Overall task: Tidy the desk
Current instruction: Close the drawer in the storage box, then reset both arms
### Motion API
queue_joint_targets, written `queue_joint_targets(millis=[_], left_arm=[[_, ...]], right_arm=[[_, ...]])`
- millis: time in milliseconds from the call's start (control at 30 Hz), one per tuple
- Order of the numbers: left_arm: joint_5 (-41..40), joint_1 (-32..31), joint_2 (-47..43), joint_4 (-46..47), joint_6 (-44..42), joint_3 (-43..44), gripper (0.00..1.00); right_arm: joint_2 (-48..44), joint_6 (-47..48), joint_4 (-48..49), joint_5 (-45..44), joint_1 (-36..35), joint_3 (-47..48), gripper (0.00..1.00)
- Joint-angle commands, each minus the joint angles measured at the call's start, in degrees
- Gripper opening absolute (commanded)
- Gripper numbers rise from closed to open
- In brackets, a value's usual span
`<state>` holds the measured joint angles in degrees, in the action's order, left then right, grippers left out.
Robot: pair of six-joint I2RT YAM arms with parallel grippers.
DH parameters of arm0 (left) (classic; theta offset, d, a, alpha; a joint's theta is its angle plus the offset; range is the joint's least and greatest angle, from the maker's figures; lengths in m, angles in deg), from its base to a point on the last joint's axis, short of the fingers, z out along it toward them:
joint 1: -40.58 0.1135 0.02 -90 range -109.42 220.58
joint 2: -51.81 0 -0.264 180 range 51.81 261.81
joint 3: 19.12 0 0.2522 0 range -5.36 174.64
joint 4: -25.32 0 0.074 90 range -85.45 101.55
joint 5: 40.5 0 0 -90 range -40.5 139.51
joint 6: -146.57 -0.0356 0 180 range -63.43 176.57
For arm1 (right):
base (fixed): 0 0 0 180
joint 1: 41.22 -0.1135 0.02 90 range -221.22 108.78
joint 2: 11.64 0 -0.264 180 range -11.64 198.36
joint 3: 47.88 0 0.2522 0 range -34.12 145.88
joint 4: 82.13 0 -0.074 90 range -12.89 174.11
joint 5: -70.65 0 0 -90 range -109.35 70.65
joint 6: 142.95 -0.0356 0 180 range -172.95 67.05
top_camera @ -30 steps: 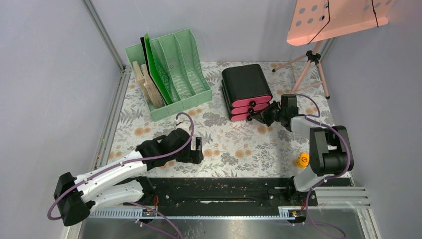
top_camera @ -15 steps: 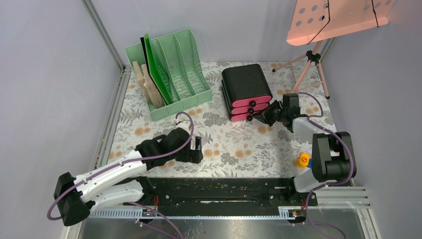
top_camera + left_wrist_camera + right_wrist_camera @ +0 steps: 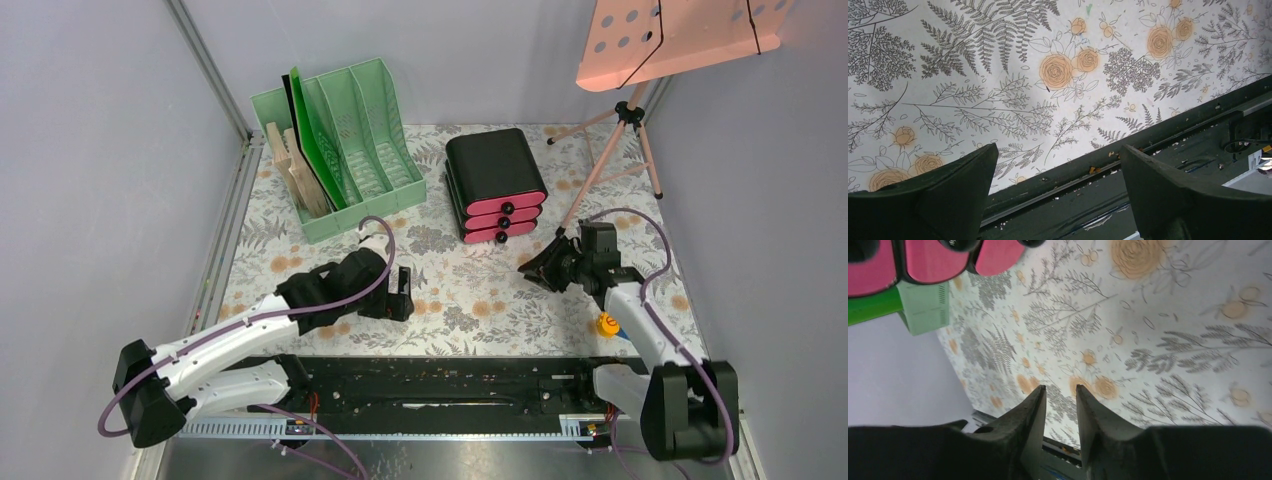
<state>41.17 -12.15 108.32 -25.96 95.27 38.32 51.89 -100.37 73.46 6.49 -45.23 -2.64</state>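
The desk (image 3: 470, 290) is covered by a pale cloth with grey ferns and orange flowers, and a black rail (image 3: 440, 380) runs along its near edge. My left gripper (image 3: 400, 290) hovers low over the cloth near that rail. In the left wrist view it (image 3: 1059, 147) stands wide open with only cloth (image 3: 998, 75) and rail between the fingers. My right gripper (image 3: 535, 268) hangs in front of the black drawer box (image 3: 495, 185), apart from it. Its jaws (image 3: 1060, 386) stand a narrow gap apart with nothing between them.
The drawer box's pink fronts (image 3: 933, 262) are all pushed in. A mint-green file rack (image 3: 340, 150) holding boards stands at the back left. A small yellow-orange object (image 3: 607, 323) lies near the right arm. A tripod (image 3: 625, 130) carrying a pink board stands at the back right.
My right gripper has drawn back from the drawer fronts toward the near right, and its jaws have parted slightly. The left gripper has shifted slightly toward the back of the desk.
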Motion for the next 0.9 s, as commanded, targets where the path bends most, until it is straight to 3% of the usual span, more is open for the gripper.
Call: queue_joint_targets(millis=[0, 200, 367, 567, 867], left_arm=[[0.6, -0.2, 0.7, 2.4, -0.8, 2.6, 0.94], [1.6, -0.2, 1.2, 4.6, 0.2, 2.2, 0.94], [3.1, -0.2, 1.0, 8.0, 1.2, 0.5, 0.95], [9.4, 3.0, 0.2, 14.6, 3.0, -3.9, 0.96], [21.3, 17.8, -8.2, 18.3, 2.8, -10.6, 0.97]], right_arm=[[-6.9, 7.0, -9.4, -5.0, 0.1, -0.8, 0.41], [-12.2, 8.0, -13.4, -7.1, 0.2, -3.3, 0.78], [-14.2, 7.3, -13.7, -7.0, 0.1, -6.1, 0.98], [-14.2, 7.5, -14.6, -7.2, 0.1, -6.3, 0.99], [-14.0, 10.0, -18.1, -10.7, 0.1, -2.3, 0.99]])
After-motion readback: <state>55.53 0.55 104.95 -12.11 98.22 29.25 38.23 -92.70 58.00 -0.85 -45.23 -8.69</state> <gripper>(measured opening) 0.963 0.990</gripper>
